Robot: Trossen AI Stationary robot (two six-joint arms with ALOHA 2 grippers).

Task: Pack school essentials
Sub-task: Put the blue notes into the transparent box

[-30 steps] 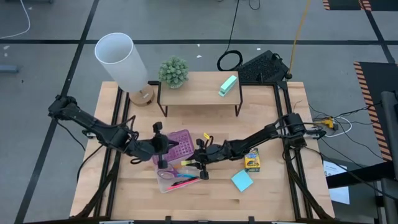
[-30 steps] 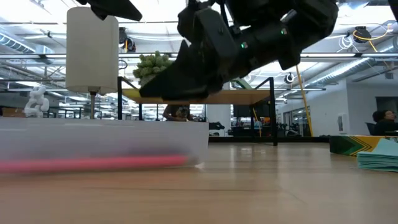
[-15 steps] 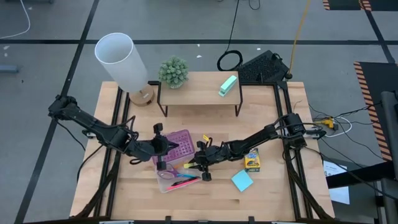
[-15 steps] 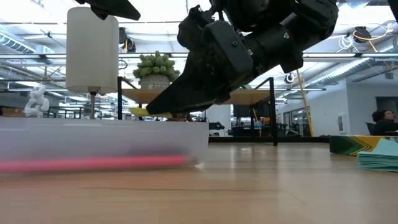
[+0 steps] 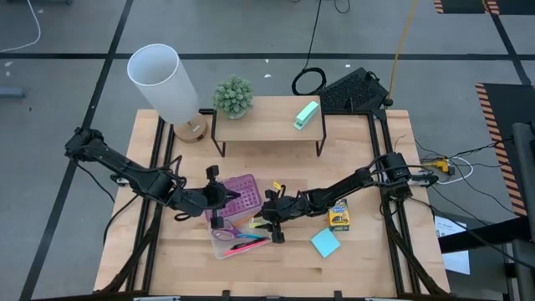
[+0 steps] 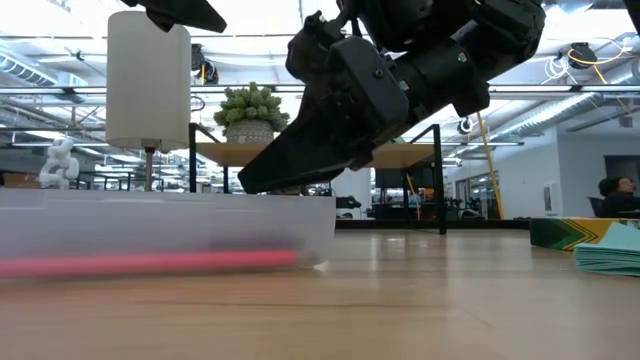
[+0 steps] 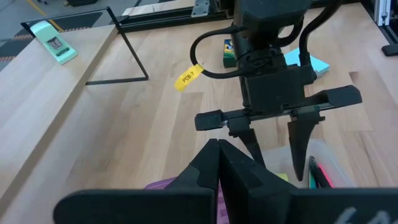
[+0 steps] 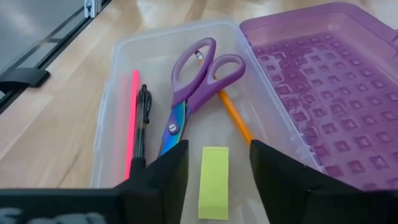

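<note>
The right pincer (image 5: 272,224) hangs over the clear plastic case (image 8: 118,99), its two dark fingers (image 8: 281,171) spread apart with nothing between them. Directly below the gap lies a small yellow rectangular eraser (image 8: 214,182) on the case floor. Beside it rest the purple-handled scissors (image 8: 189,87), an orange pencil (image 8: 236,124) partly under the scissor handles, a black pen (image 8: 143,118) and a pink pencil (image 8: 132,121) along the case's near wall. The open purple lid (image 8: 317,81) lies flat next to the case.

The left pincer (image 5: 219,198) sits at the lid's side, its fingers pressed together on nothing.

Toward the worktop's (image 5: 376,251) right edge stand the yellow-green crayon box (image 5: 338,215) and, nearer the front edge, the blue sticky-note pad (image 5: 325,243).
</note>
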